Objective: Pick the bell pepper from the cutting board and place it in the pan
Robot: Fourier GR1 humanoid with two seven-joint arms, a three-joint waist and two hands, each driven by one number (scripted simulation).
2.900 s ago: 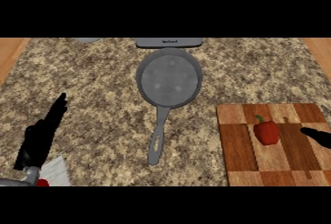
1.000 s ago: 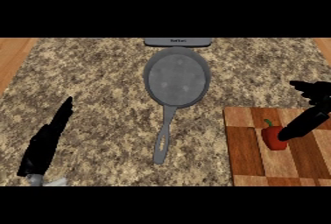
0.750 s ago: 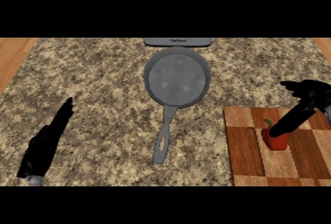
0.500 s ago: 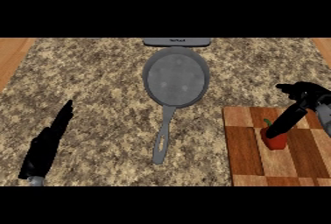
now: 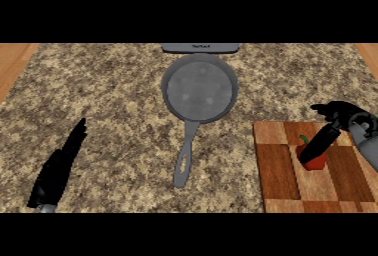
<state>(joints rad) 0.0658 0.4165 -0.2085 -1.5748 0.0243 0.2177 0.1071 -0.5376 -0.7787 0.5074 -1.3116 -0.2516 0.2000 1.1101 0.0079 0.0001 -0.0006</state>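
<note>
Head view: the bell pepper (image 5: 316,161) is seen upright on the cutting board (image 5: 284,170) at the near right, not yet lifted. It is partly covered by the right hand (image 5: 334,125), whose thumb reaches across in front of it while the fingers are spread apart beyond it; no closed hold is shown. The pan (image 5: 200,91) is set well apart to the far left, its handle pointed near, with nothing between. The left hand (image 5: 60,167) is rested open at the near left.
</note>
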